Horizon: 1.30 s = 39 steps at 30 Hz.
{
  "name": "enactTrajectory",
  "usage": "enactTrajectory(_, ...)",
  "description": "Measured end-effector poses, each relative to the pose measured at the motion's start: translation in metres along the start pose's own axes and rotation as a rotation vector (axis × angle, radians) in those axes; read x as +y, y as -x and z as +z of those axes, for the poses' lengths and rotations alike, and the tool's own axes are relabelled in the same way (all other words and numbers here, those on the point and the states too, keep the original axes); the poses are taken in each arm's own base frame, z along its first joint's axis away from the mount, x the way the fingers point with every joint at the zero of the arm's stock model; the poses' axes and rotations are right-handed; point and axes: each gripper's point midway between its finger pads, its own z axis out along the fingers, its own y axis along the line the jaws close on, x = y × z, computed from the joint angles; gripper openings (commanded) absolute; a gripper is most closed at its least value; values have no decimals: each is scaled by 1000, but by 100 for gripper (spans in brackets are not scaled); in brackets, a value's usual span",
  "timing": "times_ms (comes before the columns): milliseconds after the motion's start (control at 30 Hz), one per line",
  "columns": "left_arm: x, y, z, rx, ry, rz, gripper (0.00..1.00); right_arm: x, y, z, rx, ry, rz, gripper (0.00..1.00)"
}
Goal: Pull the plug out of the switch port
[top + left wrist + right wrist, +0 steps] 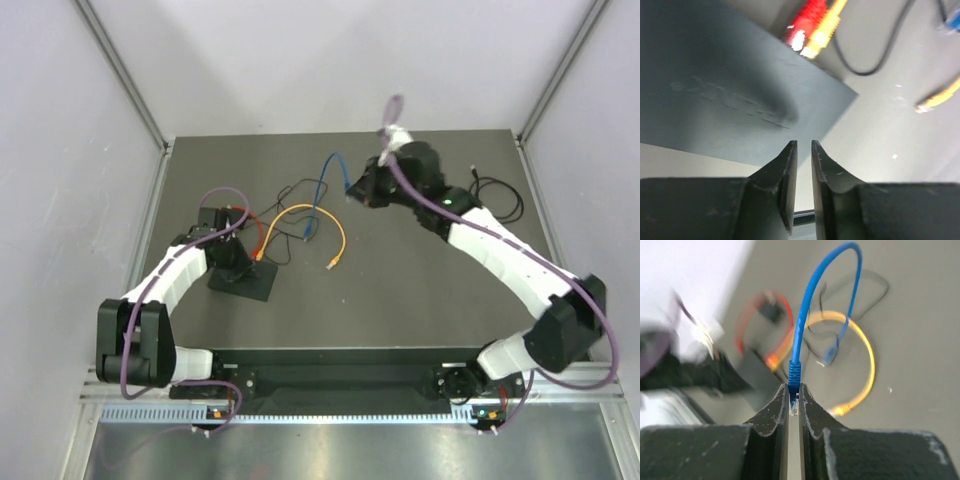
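Left gripper: fingers narrowly apart, holding nothing, above the flat matte-black rectangular switch.
Right gripper: clamped on the blue cable plug, well apart from the switch.
Switch ports: red plug and yellow plug seated.

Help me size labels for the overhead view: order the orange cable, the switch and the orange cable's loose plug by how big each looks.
1. orange cable: its loop spans the most.
2. switch: smaller, though the left arm hides part of it.
3. loose plug: just a small tip.
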Motion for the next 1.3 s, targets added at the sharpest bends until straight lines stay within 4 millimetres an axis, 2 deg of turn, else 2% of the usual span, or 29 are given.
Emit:
enactTrajectory(67, -7, 3, -5, -17, -35, 9, 27, -10, 27, -18, -105, 28, 138, 0)
enactTrajectory(133, -13, 5, -11, -35, -66, 16, 27, -29, 60, -36, -236, 52, 287, 0)
enactTrajectory(233, -23, 9, -21, -61, -110, 27, 27, -55, 80, -50, -322, 45, 464, 0)
enactTrajectory(300, -28, 11, -25, -74, -129, 32, 27, -59, 80, -47, -313, 47, 552, 0)
enactTrajectory(467, -32, 12, -31, -84, -151, 44, 27, -66, 58, -35, -233, -2, 715, 0)
enactTrajectory(633, -33, 11, -37, -96, -161, 74, 27, -81, 46, -32, -184, -110, 686, 0)
enactTrajectory(733, -33, 12, -40, -106, -166, 95, 27, -82, 74, -38, -214, -152, 575, 0)
enactTrajectory(800, -33, 12, -41, -111, -169, 106, 27, -79, 96, -49, -266, -149, 499, 0)
enactTrajectory(900, -34, 12, -42, -114, -175, 127, 27, -81, 111, -64, -312, -151, 455, 0)
enactTrajectory(1000, -34, 11, -43, -114, -182, 145, 27, -107, 113, -77, -338, -190, 487, 0)
enactTrajectory(1100, -36, 10, -43, -107, -195, 159, 27, -145, 100, -81, -334, -249, 544, 0)
enactTrajectory(1200, -38, 8, -44, -98, -211, 171, 27, -172, 83, -71, -310, -217, 589, 0)
enactTrajectory(1300, -41, 6, -43, -92, -231, 181, 27, -192, 77, -46, -279, -126, 631, 0)
